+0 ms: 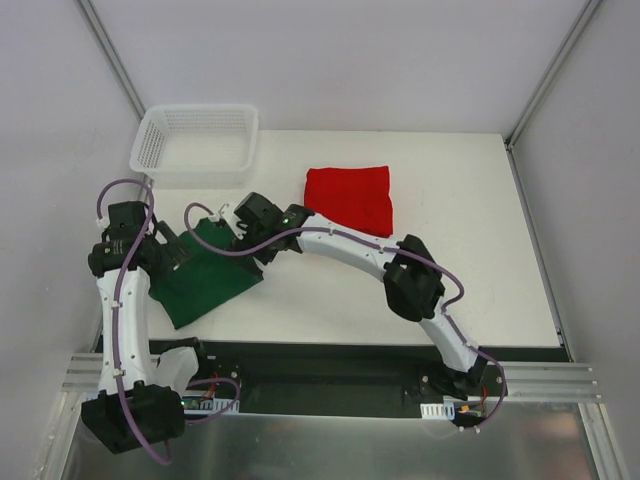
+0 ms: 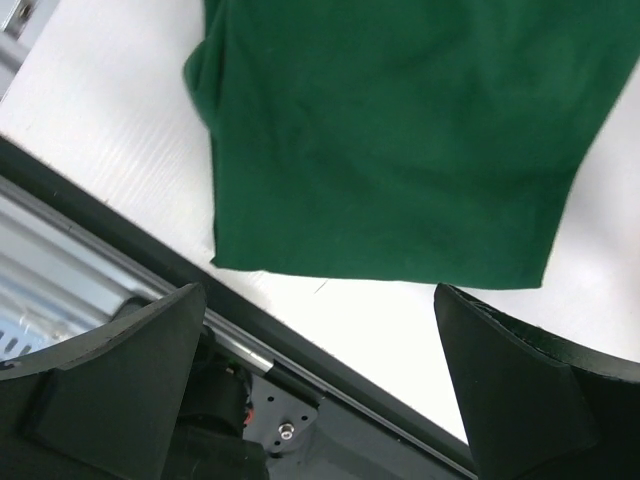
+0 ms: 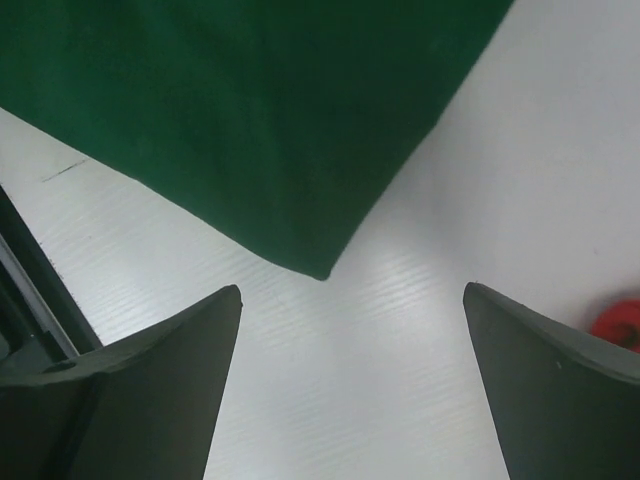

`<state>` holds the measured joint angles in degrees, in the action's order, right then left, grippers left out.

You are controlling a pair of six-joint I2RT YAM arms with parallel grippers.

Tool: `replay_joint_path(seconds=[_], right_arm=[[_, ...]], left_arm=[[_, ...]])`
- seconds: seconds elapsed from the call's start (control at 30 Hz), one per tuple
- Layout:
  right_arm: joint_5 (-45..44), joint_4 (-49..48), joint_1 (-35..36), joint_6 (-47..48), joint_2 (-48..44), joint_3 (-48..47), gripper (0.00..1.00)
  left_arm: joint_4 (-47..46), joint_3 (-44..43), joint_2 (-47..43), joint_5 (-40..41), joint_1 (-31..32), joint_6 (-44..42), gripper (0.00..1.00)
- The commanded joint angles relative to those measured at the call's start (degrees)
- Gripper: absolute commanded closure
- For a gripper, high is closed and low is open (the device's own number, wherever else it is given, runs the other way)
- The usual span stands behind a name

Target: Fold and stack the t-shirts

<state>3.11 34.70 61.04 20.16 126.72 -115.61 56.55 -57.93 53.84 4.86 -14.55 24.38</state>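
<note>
Looking down from the top camera, the white surface (image 1: 470, 270) carries both garments. The green t-shirt (image 1: 205, 285) lies flat as a skewed rectangle at the near left, its lowest corner close to the near edge. The red t-shirt (image 1: 350, 198) lies in a compact rectangle farther back near the middle, well apart from it. A white mesh basket (image 1: 195, 112) sits at the far left corner, just beyond the green cloth. Only this view shows both arms bent toward the same shirt. The left claw (image 1: 168, 245) hangs over its left part and the right claw (image 1: 240, 232) over its far right corner, though the fingers are too small here to judge.

The wrist cameras show what the top view cannot. On the left, the fingers (image 2: 110, 390) stand spread wide and hold nothing. Between them the green hem runs just short of the black border (image 2: 150, 270), with a metal rail (image 2: 60, 290) beyond it. On the right, the fingers (image 3: 560, 390) are likewise spread and empty, framing one pointed corner of green on bare white. A sliver of red shows at that frame's right edge.

Room is tight along the near and left edges around the green t-shirt. The widest bare stretch lies on the right half of the surface, in front of the red t-shirt, where the right arm arches over it.
</note>
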Motion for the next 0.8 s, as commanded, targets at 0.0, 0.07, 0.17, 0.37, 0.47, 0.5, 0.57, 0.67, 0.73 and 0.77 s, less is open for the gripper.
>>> replay_joint_path(seconds=[0.0, 0.07, 0.17, 0.37, 0.47, 0.5, 0.57, 0.67, 0.73, 0.77], right_arm=[[2.0, -3.3, 2.0, 3.8, 5.1, -3.9, 0.04], [3.0, -3.7, 2.9, 4.3, 6.8, -5.1, 0.04], [2.0, -5.9, 4.4, 5.1, 8.8, -5.8, 0.04], [-2.7, -9.9, 8.0, 8.6, 9.0, -7.4, 0.04], [-8.2, -9.4, 9.4, 10.2, 9.7, -9.9, 0.04], [-9.3, -9.0, 10.0, 11.2, 9.6, -10.3, 0.04], [-11.6, -8.4, 10.2, 11.8, 9.3, -11.3, 0.04], [-13.3, -10.0, 10.5, 12.4, 8.5, -10.6, 0.04], [-13.7, -11.4, 10.5, 12.7, 8.7, -10.5, 0.04], [-13.7, -11.4, 10.5, 12.7, 9.2, -11.4, 0.04]], left_arm=[[4.3, -0.4, -1.8, 3.2, -2.7, -1.3, 0.01], [5.1, -0.8, -3.1, 5.2, -3.2, -0.7, 0.01], [5.3, -0.2, -5.7, 4.3, -3.6, 0.8, 0.01], [5.8, 0.0, -6.6, 3.9, -3.6, 0.5, 0.01], [6.0, 0.0, -7.0, 2.7, -3.6, 0.1, 0.0], [6.0, 0.0, -7.2, 2.7, -3.6, 0.0, 0.01], [6.0, 0.1, -7.3, 2.3, -3.6, -0.1, 0.01], [5.9, 0.4, -7.7, 1.4, -3.5, -0.3, 0.01], [5.8, 0.6, -8.0, 1.1, -3.6, -0.4, 0.01], [5.9, 0.6, -8.1, 0.9, -3.5, -0.6, 0.01]])
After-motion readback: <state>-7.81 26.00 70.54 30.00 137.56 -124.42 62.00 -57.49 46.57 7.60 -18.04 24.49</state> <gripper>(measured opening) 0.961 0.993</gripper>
